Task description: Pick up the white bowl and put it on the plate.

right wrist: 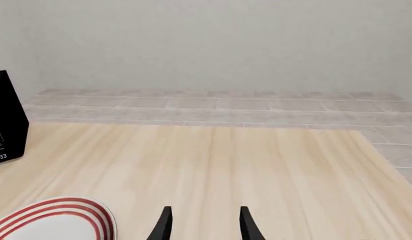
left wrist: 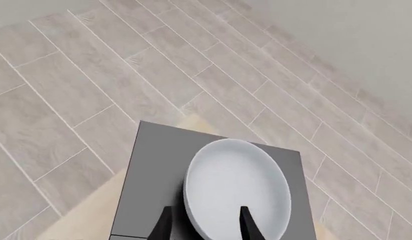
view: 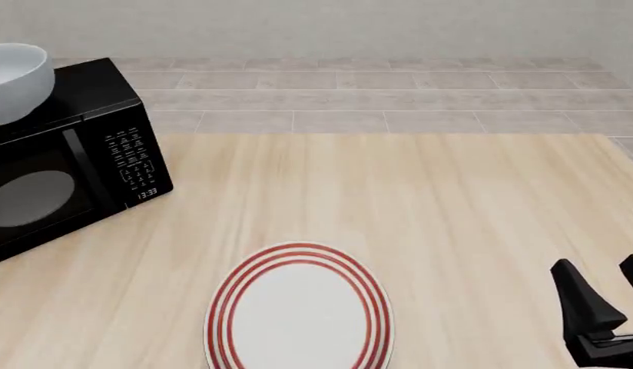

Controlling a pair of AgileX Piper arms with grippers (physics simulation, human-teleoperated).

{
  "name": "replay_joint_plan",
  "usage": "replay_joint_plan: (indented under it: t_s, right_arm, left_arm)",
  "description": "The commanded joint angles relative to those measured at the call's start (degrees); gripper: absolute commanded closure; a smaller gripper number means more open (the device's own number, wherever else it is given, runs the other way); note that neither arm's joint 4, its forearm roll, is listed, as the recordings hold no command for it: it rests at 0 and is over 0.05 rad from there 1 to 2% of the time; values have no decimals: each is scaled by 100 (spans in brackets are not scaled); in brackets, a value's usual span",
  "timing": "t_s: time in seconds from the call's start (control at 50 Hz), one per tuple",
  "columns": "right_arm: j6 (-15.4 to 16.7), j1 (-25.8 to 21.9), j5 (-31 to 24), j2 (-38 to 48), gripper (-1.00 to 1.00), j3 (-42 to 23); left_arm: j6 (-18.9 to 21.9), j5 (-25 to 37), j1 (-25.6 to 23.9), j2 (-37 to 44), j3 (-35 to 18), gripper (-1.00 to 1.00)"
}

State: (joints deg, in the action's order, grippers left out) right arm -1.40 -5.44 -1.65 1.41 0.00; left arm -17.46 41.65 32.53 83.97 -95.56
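The white bowl stands on top of the black microwave at the far left of the table. In the left wrist view the bowl fills the lower middle, and my left gripper hangs open above it, its two dark fingertips framing the bowl's near side without touching it. The left arm does not show in the front view. The red-ringed plate lies flat near the table's front edge, also seen as the plate in the right wrist view. My right gripper is open and holds nothing at the front right, well away from the plate.
The black microwave has a grey top bearing the bowl, and it takes up the table's left side. Its edge shows as the microwave in the right wrist view. Tiled floor and a pale wall lie beyond the wooden table.
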Motion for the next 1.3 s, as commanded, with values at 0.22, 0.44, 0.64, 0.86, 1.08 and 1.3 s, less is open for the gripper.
replay_joint_plan:
  t_s: [0.22,0.44,0.64,0.86,1.08,1.3]
  right_arm:
    - [12,-31,-25,-93,-100,0]
    - [24,-36,-31,-114,-100,0]
    - [35,-88,-20,-97,-100,0]
    - [88,-125,-35,-128,-100,0]
    - [97,-108,-61,-135,-100,0]
    - [90,-119,-62,-133,-100,0]
  left_arm:
    - [179,-43,90,497,-87,-100]
    - [485,-259,258,640,61,-100]
    - [577,-369,64,751,74,-100]
    - [331,-530,-276,1078,69,-100]
    - [388,-565,-251,1147,150,-100]
    - [457,-595,-79,1158,201,-100]
